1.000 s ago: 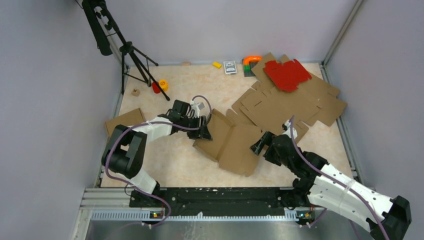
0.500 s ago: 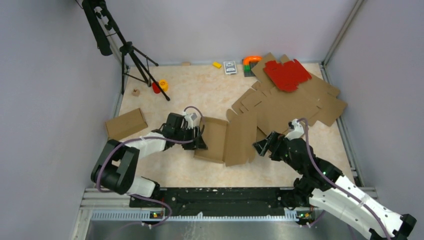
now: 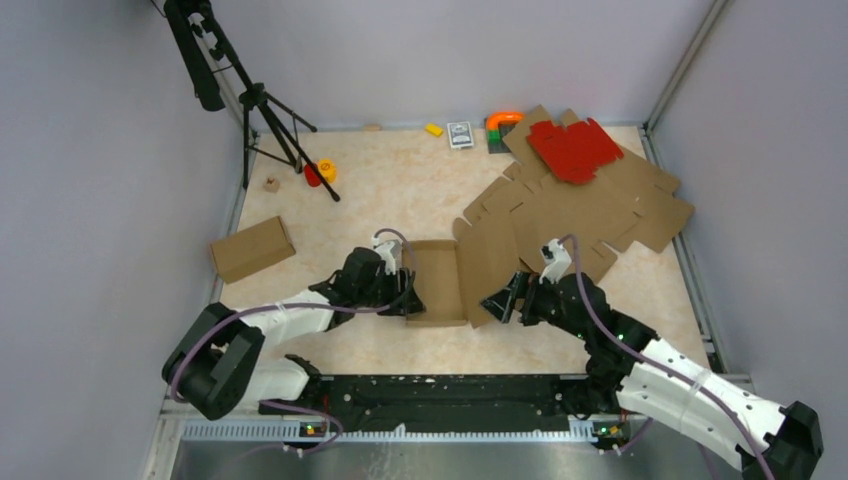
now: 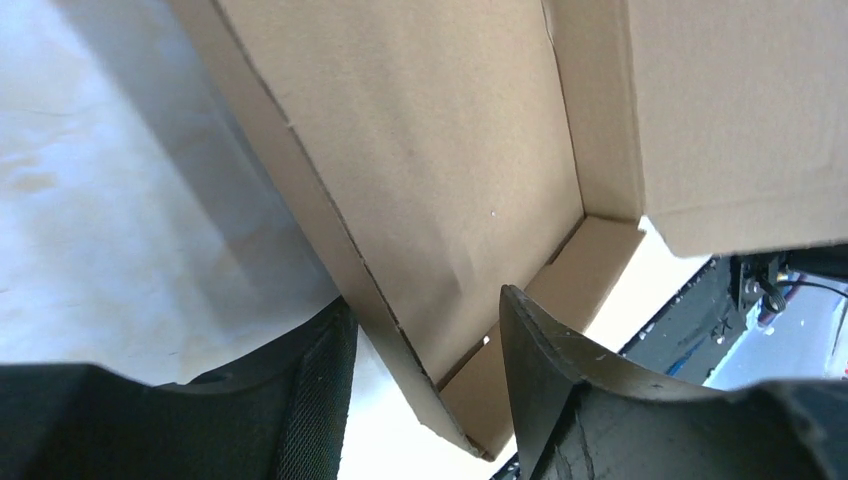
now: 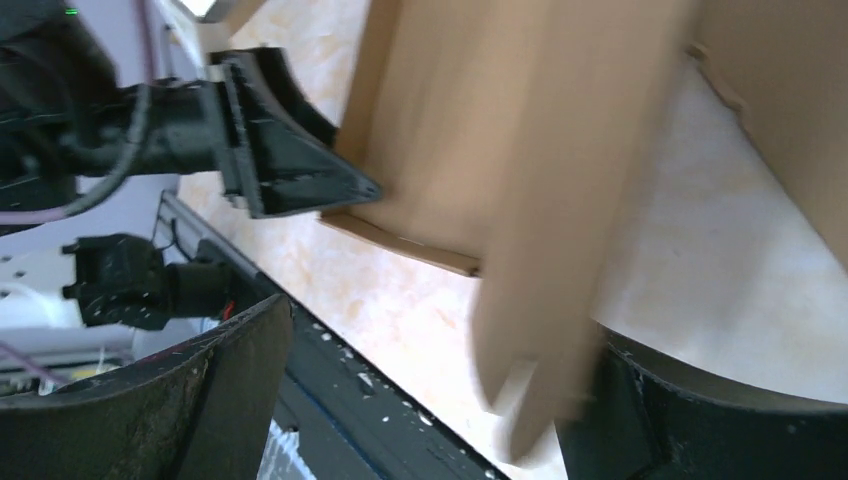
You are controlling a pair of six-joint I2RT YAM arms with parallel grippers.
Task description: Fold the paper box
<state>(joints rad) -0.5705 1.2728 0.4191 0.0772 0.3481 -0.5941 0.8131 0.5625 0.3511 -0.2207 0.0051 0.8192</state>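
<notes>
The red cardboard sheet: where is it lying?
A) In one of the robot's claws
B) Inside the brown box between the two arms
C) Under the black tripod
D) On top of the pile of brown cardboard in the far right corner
D: the red cardboard sheet lies flat on the pile of brown cardboard at the far right.

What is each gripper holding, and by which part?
The left gripper straddles the left side wall of the paper box, the right gripper its big flap's near edge; both look open, nothing clamped.
</notes>
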